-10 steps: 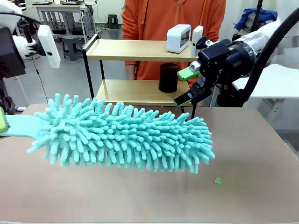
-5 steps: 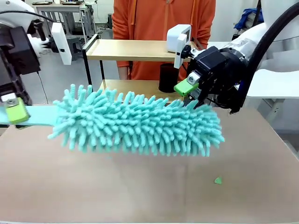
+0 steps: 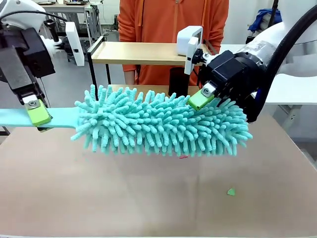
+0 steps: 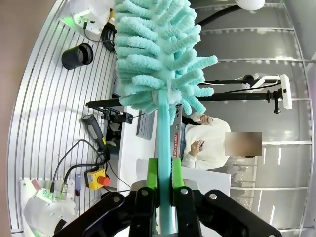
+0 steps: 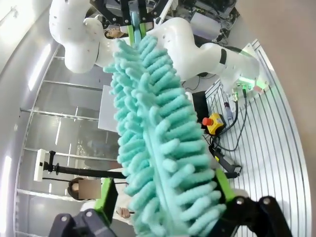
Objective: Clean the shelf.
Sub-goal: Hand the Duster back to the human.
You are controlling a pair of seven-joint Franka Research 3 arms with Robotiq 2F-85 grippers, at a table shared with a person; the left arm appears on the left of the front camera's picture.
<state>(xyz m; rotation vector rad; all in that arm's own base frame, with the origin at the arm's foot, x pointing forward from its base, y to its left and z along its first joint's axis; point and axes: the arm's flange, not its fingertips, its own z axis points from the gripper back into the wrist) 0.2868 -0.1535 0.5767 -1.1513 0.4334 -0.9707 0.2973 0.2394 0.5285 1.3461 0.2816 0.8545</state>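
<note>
Above the brown desk (image 3: pixel 148 198), a teal duster (image 3: pixel 163 126) hangs level between two robot arms. Left gripper (image 3: pixel 35 113) has its jaws clamped on the duster's flat handle (image 3: pixel 29 118), a grip the left wrist view confirms, with the green pads (image 4: pixel 152 173) pressed to both faces of the strip. Right gripper (image 3: pixel 210 96) stands at the duster's far end with its jaws wide apart, the fluffy head lying between them; in the right wrist view the two green fingers (image 5: pixel 106 197) flank the fibres without squeezing them. Just behind both grippers stands the shelf (image 3: pixel 138 52), its two wooden boards on a thin black frame. A white box (image 3: pixel 188 39) sits on the upper board and a black cup (image 3: pixel 178 82) on the lower. A person in orange (image 3: pixel 173 20) stands beyond the shelf.
</note>
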